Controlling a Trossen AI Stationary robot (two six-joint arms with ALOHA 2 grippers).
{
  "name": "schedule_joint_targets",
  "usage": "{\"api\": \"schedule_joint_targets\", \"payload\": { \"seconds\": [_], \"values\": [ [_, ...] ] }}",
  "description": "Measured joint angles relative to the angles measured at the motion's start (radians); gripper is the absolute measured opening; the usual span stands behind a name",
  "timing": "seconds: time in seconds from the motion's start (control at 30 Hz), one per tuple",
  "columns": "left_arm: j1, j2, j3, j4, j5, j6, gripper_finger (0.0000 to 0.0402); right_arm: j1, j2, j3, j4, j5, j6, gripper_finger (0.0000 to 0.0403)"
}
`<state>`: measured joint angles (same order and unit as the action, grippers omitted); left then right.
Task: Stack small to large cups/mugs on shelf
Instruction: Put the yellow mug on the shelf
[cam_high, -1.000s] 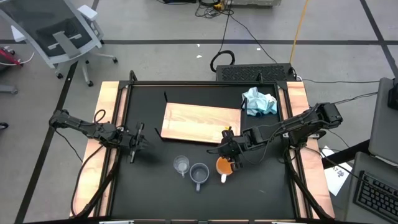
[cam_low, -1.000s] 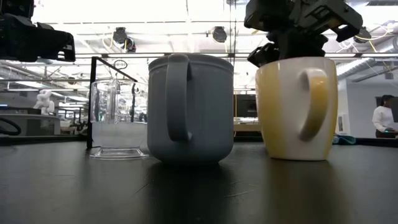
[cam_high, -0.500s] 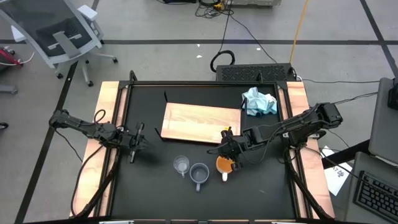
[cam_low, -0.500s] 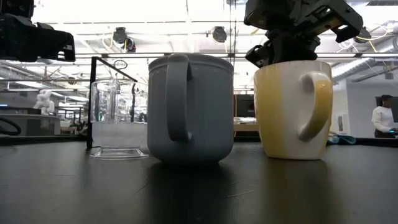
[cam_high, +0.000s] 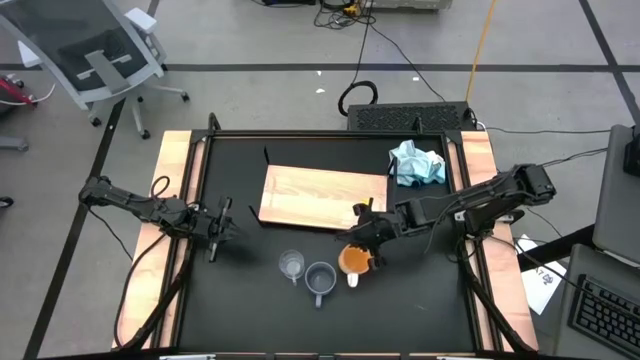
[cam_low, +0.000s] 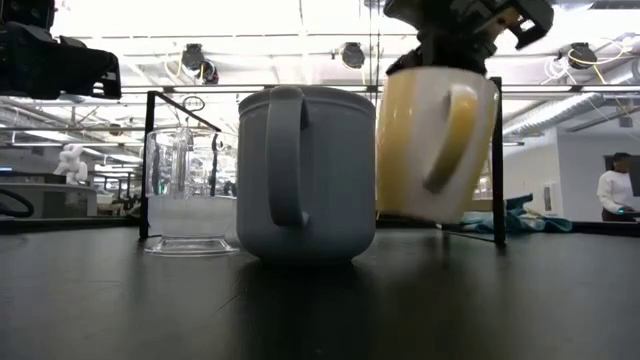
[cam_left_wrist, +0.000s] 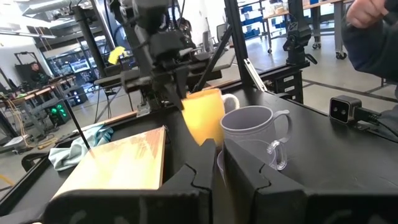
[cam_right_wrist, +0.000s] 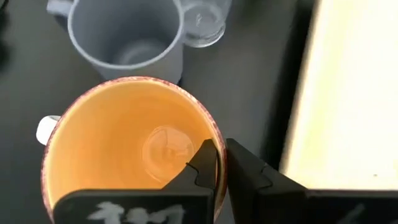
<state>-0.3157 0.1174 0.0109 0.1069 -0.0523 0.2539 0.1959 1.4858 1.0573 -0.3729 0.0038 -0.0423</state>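
Note:
The orange mug (cam_high: 351, 260) with a white handle (cam_low: 450, 135) hangs tilted just above the black table, with my right gripper (cam_right_wrist: 221, 163) shut on its rim. The blue-grey mug (cam_high: 320, 278) stands upright on its base beside it. The clear glass cup (cam_high: 291, 265) stands on the blue-grey mug's other side. The light-wood shelf board (cam_high: 320, 198) lies flat beyond the cups. My left gripper (cam_high: 215, 235) waits shut near the table's left edge, touching nothing. My right gripper pinches the orange mug's rim (cam_right_wrist: 213, 144) with one finger (cam_right_wrist: 202, 167) inside the mug and the other (cam_right_wrist: 247, 169) outside its wall. The fingers slant down from the table's right side. The mug is lifted clear, tilted, its base (cam_low: 425, 212) off the table.
A crumpled light-blue cloth (cam_high: 415, 165) lies at the far right of the table. A thin black frame (cam_low: 497, 160) stands upright behind the cups. A person's sleeve (cam_left_wrist: 373, 37) shows beyond the table's near side.
My right gripper has risen a little and shifted toward the blue-grey mug. The orange mug, which stood on the table, is now lifted clear and tipped, with its base swung toward the blue-grey mug.

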Motion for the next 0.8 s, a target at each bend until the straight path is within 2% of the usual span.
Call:
{"api": "schedule_joint_targets", "payload": {
  "seconds": [0.5,0.8],
  "values": [
    [0.0,0.0,0.0,0.0,0.0,0.0,0.0033,-0.011,-0.217,0.0,-0.01,-0.001,0.004,0.0008],
    [0.0,0.0,0.0,0.0,0.0,0.0,0.0033,-0.011,-0.257,0.0,-0.02,0.0,0.016,0.0008]
  ]
}}
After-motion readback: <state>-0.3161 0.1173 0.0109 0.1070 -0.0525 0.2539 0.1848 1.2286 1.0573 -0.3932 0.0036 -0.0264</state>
